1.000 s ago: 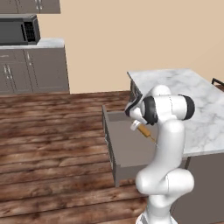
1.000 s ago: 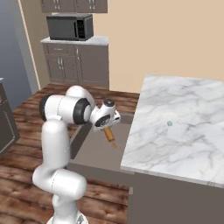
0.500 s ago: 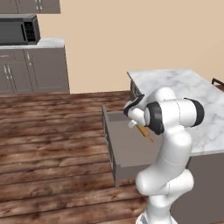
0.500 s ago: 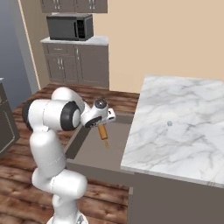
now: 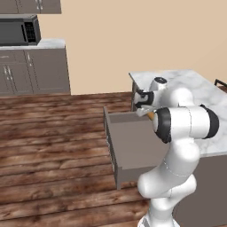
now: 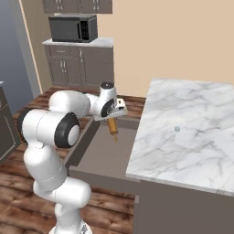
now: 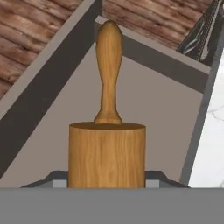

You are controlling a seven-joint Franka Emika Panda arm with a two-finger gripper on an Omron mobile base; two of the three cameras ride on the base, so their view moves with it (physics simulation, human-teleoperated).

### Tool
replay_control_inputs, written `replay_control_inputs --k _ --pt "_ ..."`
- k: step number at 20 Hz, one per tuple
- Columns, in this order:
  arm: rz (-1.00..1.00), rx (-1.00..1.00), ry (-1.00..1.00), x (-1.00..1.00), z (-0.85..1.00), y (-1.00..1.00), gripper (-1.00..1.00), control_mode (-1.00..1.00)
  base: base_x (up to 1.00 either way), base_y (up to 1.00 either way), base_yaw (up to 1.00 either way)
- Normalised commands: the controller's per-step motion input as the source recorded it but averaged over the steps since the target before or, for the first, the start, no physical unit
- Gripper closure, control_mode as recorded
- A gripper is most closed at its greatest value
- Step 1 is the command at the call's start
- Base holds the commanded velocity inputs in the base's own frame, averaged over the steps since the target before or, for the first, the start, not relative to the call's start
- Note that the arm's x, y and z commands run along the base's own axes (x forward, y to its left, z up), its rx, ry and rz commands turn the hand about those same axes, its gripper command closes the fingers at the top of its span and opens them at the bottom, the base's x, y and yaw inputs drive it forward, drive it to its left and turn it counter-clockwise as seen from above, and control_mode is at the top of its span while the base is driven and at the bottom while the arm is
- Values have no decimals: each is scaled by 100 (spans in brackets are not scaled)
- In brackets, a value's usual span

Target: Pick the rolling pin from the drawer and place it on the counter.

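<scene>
Gripping the rolling pin (image 6: 112,127) in my jaws, I hold it above the drawer (image 6: 98,157). Pick done. Setting it on the worktop (image 6: 192,137) beside the drawer remains.

The white arm rises from the lower left of the frame and bends toward the centre, where its gripper (image 6: 112,118) is closed on the rolling pin (image 6: 112,129). The pin is held roughly level over the open drawer (image 6: 98,155), clear of the drawer floor. The drawer sits pulled out in the middle of the frame, just left of the white marble counter (image 6: 187,137), which spreads across the right side. A microwave (image 6: 73,28) stands on a grey cabinet run (image 6: 77,64) in the upper left, above dark wood flooring.
</scene>
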Motion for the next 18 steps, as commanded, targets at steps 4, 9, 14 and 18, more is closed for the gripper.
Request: replay_control_inputs --k 4,9,14,18 --pt "-21 0 -1 -9 66 -99 100 -100 0 0 0" --pt "-21 0 -5 -11 -42 -100 100 -100 0 0 0" --pt "-15 0 0 2 -85 -100 100 -100 0 0 0" --pt "-11 0 0 5 -86 -100 100 -100 0 0 0"
